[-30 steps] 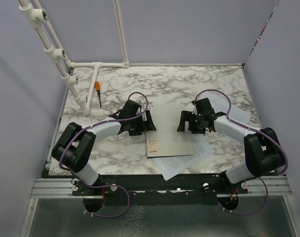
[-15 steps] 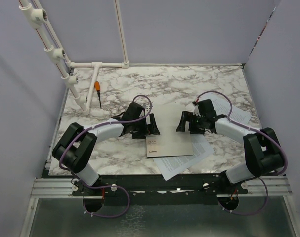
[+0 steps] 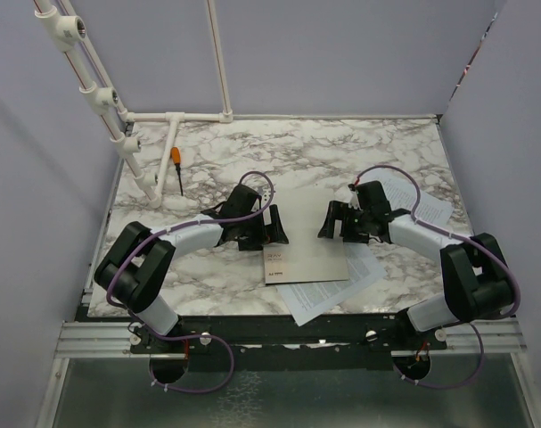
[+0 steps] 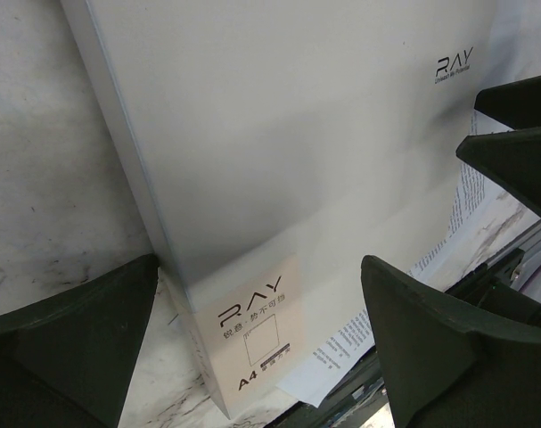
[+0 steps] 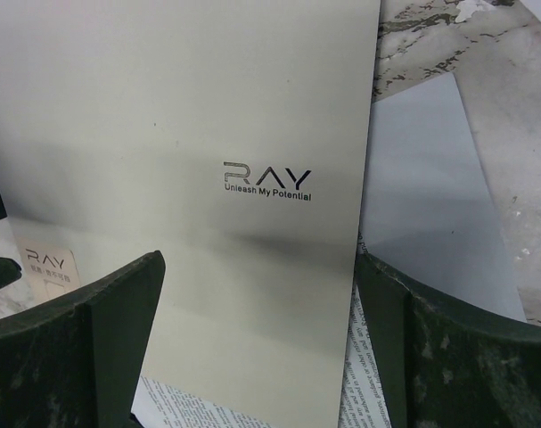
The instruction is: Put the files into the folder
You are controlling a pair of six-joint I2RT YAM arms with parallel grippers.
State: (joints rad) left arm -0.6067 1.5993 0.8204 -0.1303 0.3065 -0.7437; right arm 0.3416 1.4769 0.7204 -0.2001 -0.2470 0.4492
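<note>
L arm: bent, low, reaching inward; L pincer (image 3: 274, 227) spread wide at folder (image 3: 306, 242) left edge.
R arm: mirrored; R pincer (image 3: 327, 221) spread, over right edge.
Folder: shut, flat, atop files (image 3: 328, 290).
Surface: marble desk (image 3: 341, 152).
Room: grey walls (image 3: 341, 53).

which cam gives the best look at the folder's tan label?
Left wrist: the label sits close and whole at the folder corner, print readable. Right wrist catches the label small, at its left edge. Top external shows only a tiny tan patch.

The folder (image 3: 306, 232) is grey-beige with a tan label (image 3: 276, 264). The sheets (image 3: 316, 297) are white with black print, the table (image 3: 323, 152) grey-veined white marble.
</note>
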